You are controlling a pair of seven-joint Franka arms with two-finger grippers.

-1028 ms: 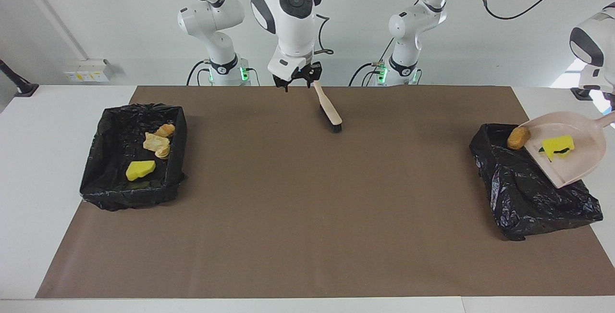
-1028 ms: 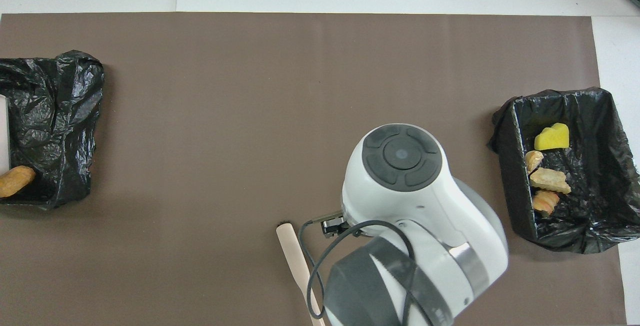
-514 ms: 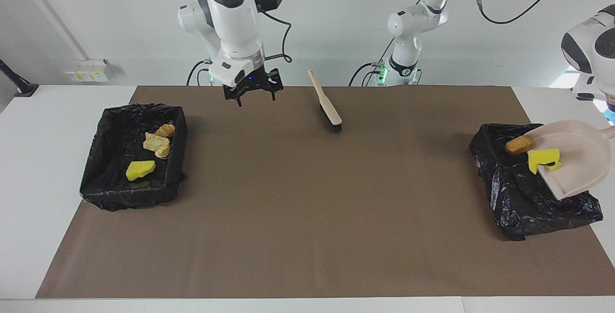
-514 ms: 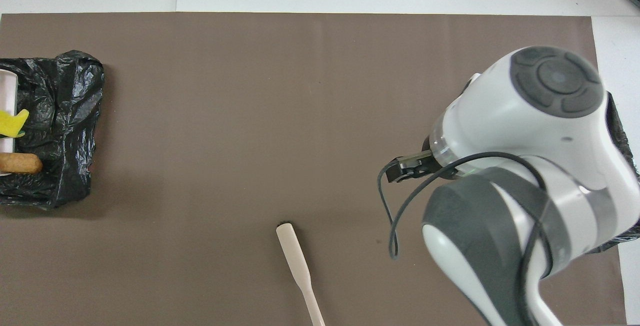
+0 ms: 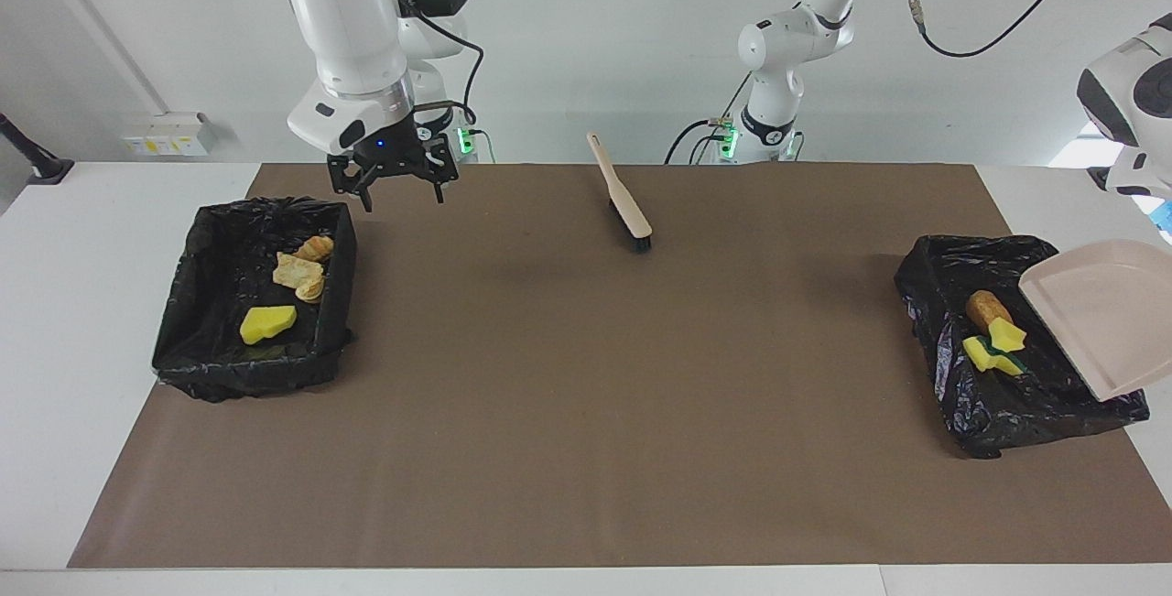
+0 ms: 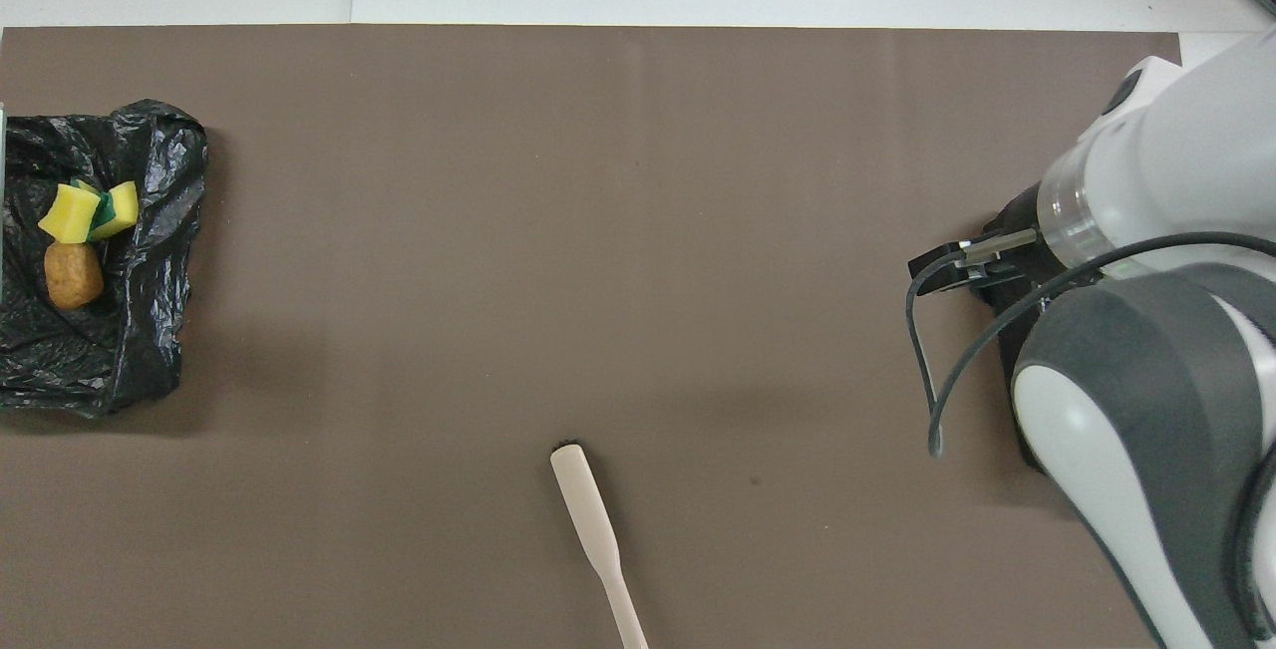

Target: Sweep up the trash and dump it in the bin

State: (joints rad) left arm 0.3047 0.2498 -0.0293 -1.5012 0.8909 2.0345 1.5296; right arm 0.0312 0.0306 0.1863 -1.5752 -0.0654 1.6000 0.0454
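Since a moment ago the right arm has swung away from the brush (image 5: pixel 623 200) toward its own end of the counter (image 5: pixel 110 211), and the trash has slid off the dustpan (image 5: pixel 1103 314) into the bin under it.

Largest first: the brown mat (image 5: pixel 586 395) covers most of the counter. The right arm stands tall, its wrist pointing straight down. The left arm reaches over from its base to its own end of the counter.

The right tool (image 5: pixel 394 182) hangs with its fingers spread wide and nothing in them. It is over the mat, just beside the corner of the black-lined bin (image 5: pixel 183 340) at that end. Four trash pieces lie in that bin: a yellow foam chunk (image 5: pixel 267 323) and three pale and brown lumps (image 5: pixel 300 270).

The left tool is off the edge of both views; it is clenched. The dustpan is tipped up steeply over the other black-lined bin (image 5: pixel 952 395). In that bin lie a brown lump (image 5: pixel 984 308) and two yellow foam pieces (image 5: pixel 993 344), just beside the dustpan's lip.

The brush lies alone on the mat, near the robots, well apart from both bins and from the right tool.
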